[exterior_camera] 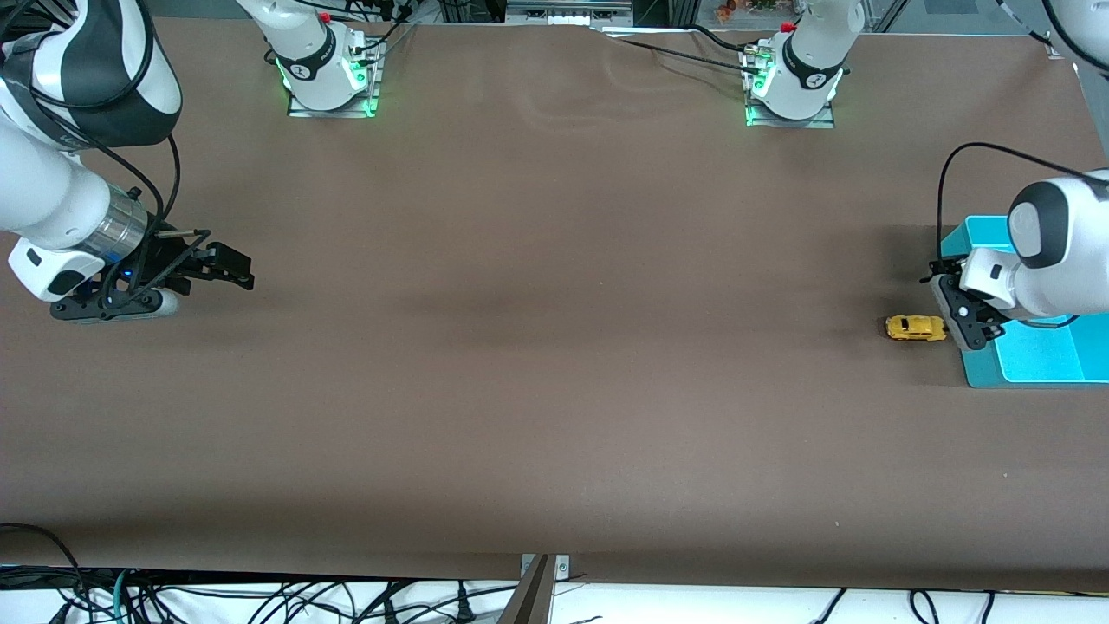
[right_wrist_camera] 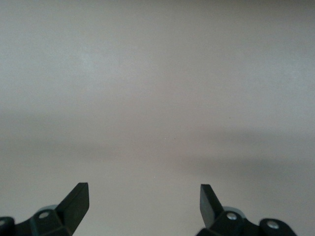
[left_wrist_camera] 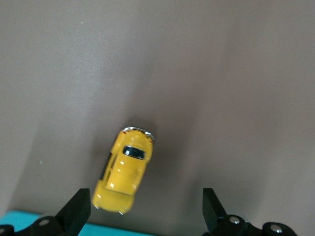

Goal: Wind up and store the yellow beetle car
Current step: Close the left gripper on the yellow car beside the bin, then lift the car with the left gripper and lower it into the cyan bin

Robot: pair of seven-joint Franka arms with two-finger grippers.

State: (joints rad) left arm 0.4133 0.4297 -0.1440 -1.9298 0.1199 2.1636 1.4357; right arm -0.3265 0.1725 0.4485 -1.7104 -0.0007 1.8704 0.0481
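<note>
The yellow beetle car (exterior_camera: 916, 328) stands on its wheels on the brown table, just beside the teal bin (exterior_camera: 1040, 357), on the side toward the table's middle. My left gripper (exterior_camera: 955, 309) is open and empty, low over the bin's edge next to the car. In the left wrist view the car (left_wrist_camera: 123, 172) lies just ahead of the left gripper (left_wrist_camera: 145, 204), close to one fingertip (left_wrist_camera: 78, 206) and not between the jaws. My right gripper (exterior_camera: 232, 265) waits open and empty above the table at the right arm's end; the right wrist view shows the gripper (right_wrist_camera: 144, 196) over bare table.
The teal bin stands at the left arm's end of the table, partly hidden by the left arm; a strip of it shows in the left wrist view (left_wrist_camera: 15, 219). The two arm bases (exterior_camera: 329, 78) (exterior_camera: 793, 87) stand along the table's edge farthest from the front camera.
</note>
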